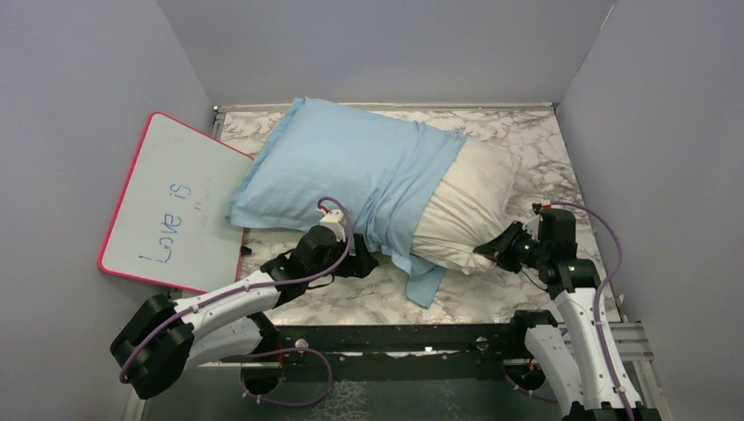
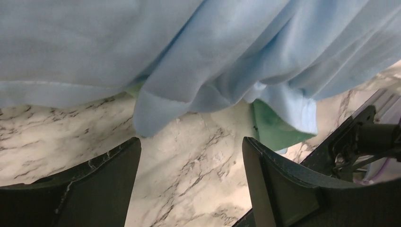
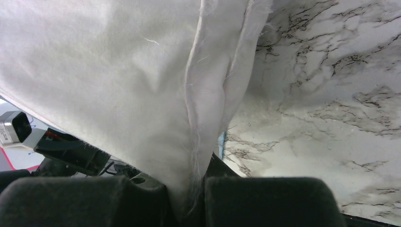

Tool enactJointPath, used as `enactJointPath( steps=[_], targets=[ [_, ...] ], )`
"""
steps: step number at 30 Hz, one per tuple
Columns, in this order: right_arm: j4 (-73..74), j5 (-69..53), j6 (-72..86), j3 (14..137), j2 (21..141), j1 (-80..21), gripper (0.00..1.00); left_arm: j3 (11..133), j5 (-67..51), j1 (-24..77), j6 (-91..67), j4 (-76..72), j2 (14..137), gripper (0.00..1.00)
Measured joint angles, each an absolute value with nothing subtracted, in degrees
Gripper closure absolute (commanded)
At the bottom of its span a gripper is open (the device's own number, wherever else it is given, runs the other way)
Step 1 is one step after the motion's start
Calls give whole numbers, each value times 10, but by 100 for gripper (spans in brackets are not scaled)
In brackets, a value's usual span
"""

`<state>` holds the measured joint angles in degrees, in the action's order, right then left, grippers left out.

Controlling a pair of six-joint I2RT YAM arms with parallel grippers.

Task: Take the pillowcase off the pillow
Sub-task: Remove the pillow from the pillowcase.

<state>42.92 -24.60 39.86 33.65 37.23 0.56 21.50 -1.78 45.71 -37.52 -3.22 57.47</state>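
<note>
left gripper [image 2: 191, 151] apart at pillowcase [image 2: 189, 56] hem, table [image 2: 189, 189] between; right gripper [image 3: 187, 196] clamped on pillow [image 3: 118, 85] seam

Pillowcase [image 2: 198, 56] hem on marble table [image 2: 189, 189], tool [image 2: 191, 144] spread

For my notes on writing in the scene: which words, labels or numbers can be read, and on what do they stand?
"Love is": blue handwriting on the pink-rimmed rectangular whiteboard.
Fainter marks beside it: too faint to read.
No other text shows.
</note>
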Motion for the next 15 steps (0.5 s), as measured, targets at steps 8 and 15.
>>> enactJointPath(
  steps=[8, 15],
  targets=[
    [430, -247, 401, 336, 352, 6, 98, 229, -5, 457, -389, -159, 658, 36],
    [434, -228, 401, 337, 350, 6, 99, 277, 50, 458, -360, -162, 698, 100]
  ],
)
